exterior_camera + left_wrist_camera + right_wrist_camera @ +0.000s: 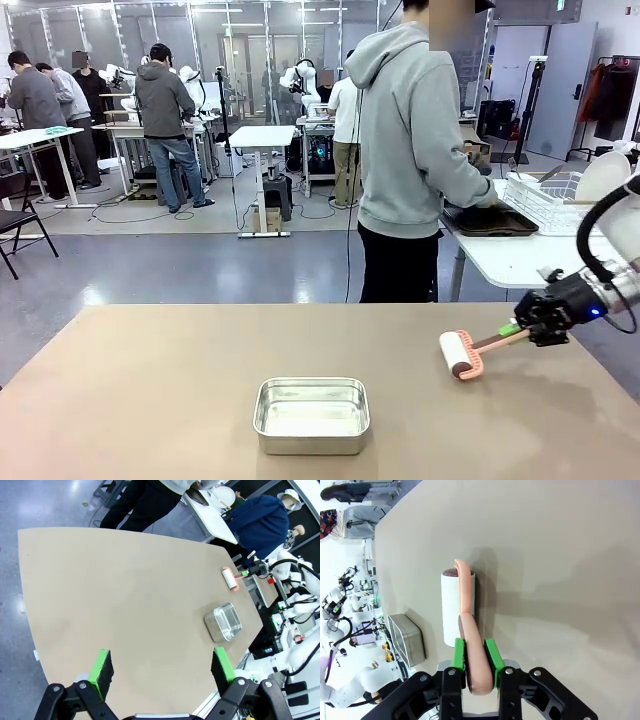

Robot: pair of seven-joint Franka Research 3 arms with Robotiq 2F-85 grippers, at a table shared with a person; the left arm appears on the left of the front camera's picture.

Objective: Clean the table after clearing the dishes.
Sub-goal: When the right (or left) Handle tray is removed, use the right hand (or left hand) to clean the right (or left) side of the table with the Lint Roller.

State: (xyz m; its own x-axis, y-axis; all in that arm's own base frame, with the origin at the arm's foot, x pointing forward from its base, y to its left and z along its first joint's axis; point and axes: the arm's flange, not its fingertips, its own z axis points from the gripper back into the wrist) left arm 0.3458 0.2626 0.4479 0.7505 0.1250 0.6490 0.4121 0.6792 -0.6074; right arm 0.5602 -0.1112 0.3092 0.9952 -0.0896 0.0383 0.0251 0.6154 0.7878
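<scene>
Looking at the front view first: the right gripper [514, 328] comes in from the right edge about mid-height, and its jaws are clamped on the peach handle of a lint roller [461, 354]. The roller's white drum is down at the table [150, 400], right of centre. Can't really tell if it's pressing on the tan top or just skimming it.

A steel pan [312, 415] sits on the table at bottom centre, well apart from the roller.

The right wrist view makes the grip obvious. Both green pads [459, 652] squeeze the handle from either side, the drum points up the frame, and the handle's arm hooks over its far end. The pan is off at the lower left there.

In the left wrist view the left gripper [162, 667] hangs over the table with its jaws spread wide and only bare tabletop between them. The pan is right of centre and the roller sits further toward the upper right.

As for the dishes, a person [410, 150] in a grey hoodie stands back to the camera at upper centre, with a hand at a dark tray [497, 222] on the white side table [510, 262] on the right. Next to it is a white wire rack [545, 203] with a round plate [605, 176] standing up.
</scene>
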